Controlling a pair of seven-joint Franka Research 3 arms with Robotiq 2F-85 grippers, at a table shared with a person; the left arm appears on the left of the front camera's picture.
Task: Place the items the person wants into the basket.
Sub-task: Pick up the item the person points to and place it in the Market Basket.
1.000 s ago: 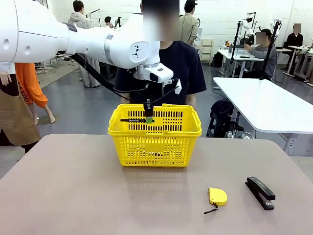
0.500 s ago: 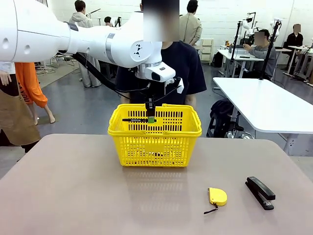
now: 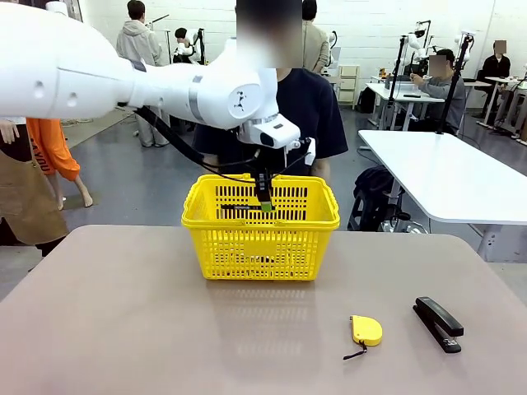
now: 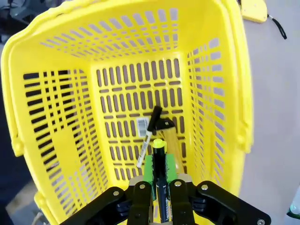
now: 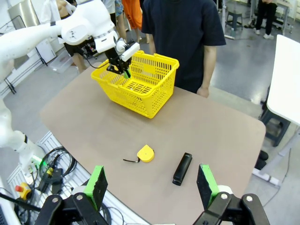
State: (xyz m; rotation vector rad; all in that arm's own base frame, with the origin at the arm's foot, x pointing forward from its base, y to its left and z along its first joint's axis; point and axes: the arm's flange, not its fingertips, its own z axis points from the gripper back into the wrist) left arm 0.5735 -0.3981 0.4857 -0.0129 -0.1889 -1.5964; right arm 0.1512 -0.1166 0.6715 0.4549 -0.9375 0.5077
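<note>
The yellow basket (image 3: 260,239) stands at the table's far side, in front of the person (image 3: 309,107) in a dark T-shirt. My left gripper (image 3: 264,202) hangs just inside its rim, shut on a thin black pen (image 3: 235,206) held level. In the left wrist view the gripper (image 4: 160,165) clamps the pen (image 4: 159,149), whose yellow end points sideways. On the basket floor lie a white marker with a black cap (image 4: 148,135) and a yellow-and-black utility knife (image 4: 168,137). My right gripper (image 5: 151,185) is open high above the table's near edge.
A yellow tape measure (image 3: 366,330) and a black stapler (image 3: 438,323) lie on the table's near right; both show again as tape measure (image 5: 145,153) and stapler (image 5: 182,168). A white table (image 3: 449,177) stands behind on the right.
My left gripper has shifted a little right and sunk lower into the basket's mouth, still carrying the pen.
</note>
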